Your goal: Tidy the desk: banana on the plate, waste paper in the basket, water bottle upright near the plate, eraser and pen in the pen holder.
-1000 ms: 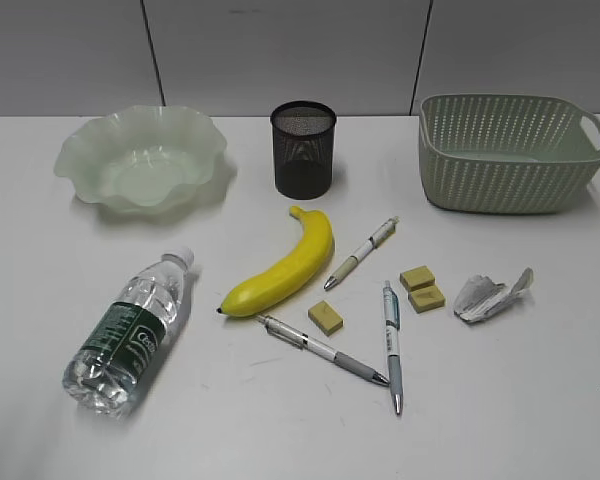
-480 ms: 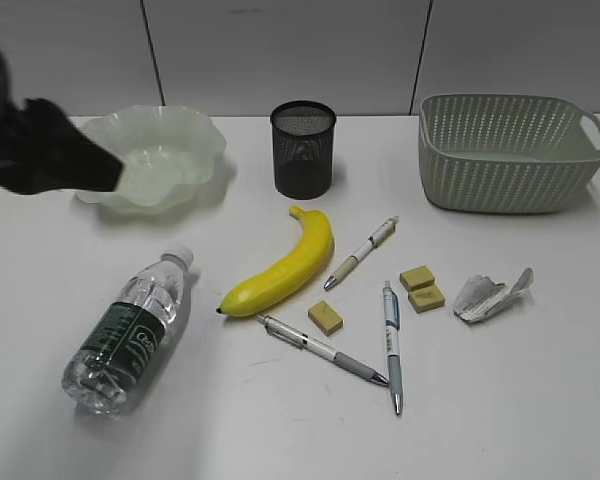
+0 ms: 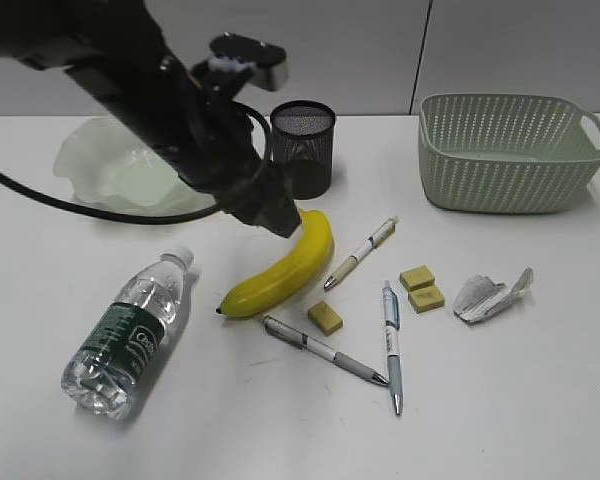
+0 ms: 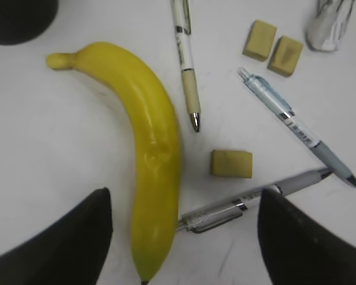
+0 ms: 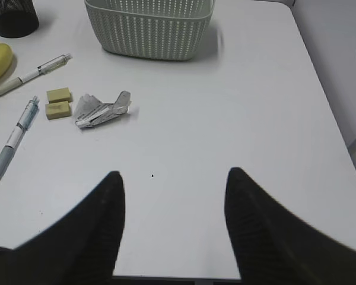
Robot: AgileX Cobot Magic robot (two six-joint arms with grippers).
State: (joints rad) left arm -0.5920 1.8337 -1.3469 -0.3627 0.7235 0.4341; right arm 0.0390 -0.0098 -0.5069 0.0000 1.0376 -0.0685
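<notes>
The yellow banana (image 3: 285, 270) lies on the white desk (image 3: 520, 400) at centre; it also shows in the left wrist view (image 4: 148, 148). My left gripper (image 3: 272, 215) is open and hovers over the banana's upper end, jaws (image 4: 184, 222) still well above it. The wavy green plate (image 3: 115, 170) is back left, partly hidden by the arm. The water bottle (image 3: 125, 335) lies on its side at front left. The black pen holder (image 3: 305, 148) stands at back centre. Three pens (image 3: 325, 350) and three erasers (image 3: 325, 317) lie at centre. Waste paper (image 3: 490, 295) lies right. My right gripper (image 5: 172, 196) is open and empty.
The green basket (image 3: 510, 150) stands at back right and shows in the right wrist view (image 5: 148, 27). The desk's right edge (image 5: 326, 101) is near the right gripper. The right arm is outside the exterior view.
My left arm has swung in from the far left, past the plate, to above the banana. Nothing on the desk has moved.
</notes>
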